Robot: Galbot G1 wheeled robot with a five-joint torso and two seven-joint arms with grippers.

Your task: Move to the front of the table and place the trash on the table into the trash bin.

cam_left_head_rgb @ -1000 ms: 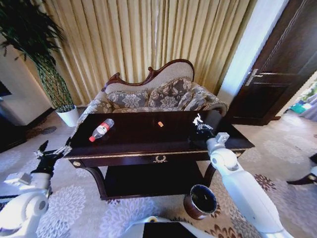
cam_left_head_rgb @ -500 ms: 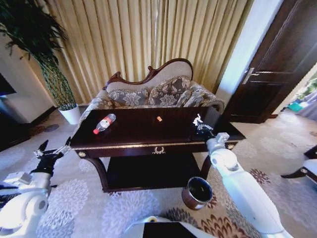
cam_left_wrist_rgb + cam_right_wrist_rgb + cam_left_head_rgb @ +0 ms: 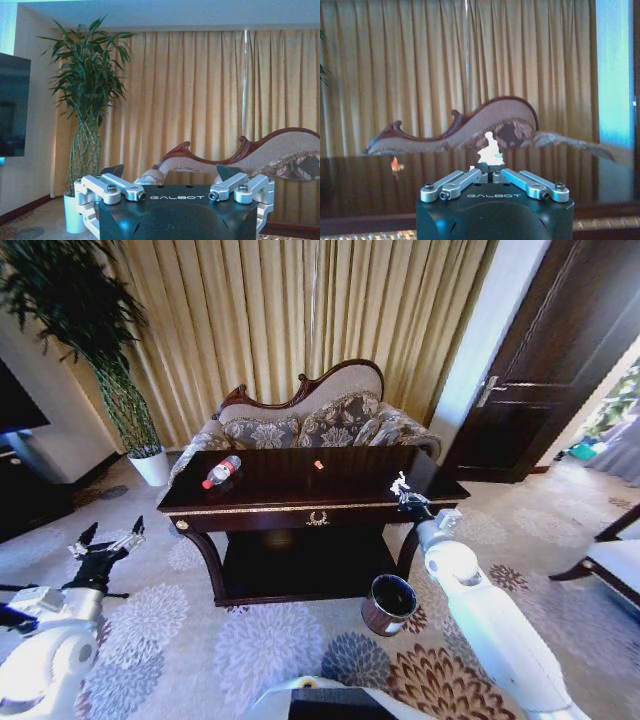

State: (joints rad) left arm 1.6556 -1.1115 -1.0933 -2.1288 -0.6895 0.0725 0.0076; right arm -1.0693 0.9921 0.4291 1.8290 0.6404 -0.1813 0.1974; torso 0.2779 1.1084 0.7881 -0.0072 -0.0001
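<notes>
Right gripper (image 3: 490,169) jaws closed, pinching the white wad (image 3: 491,148) above the table (image 3: 300,502) edge. Left gripper (image 3: 105,545) spread wide, empty, hanging off the table's left. Bottle (image 3: 221,471) and orange scrap (image 3: 318,465) lying on top; bin (image 3: 388,604) sitting on the floor by the right leg.

Head view looked down across the table (image 3: 300,502); both wrist views faced level at the sofa (image 3: 280,155)

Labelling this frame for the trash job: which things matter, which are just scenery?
Job:
table
bottle
orange scrap
white paper wad, held in right gripper
trash bin

Scenery:
sofa
plant
curtains
door
</notes>
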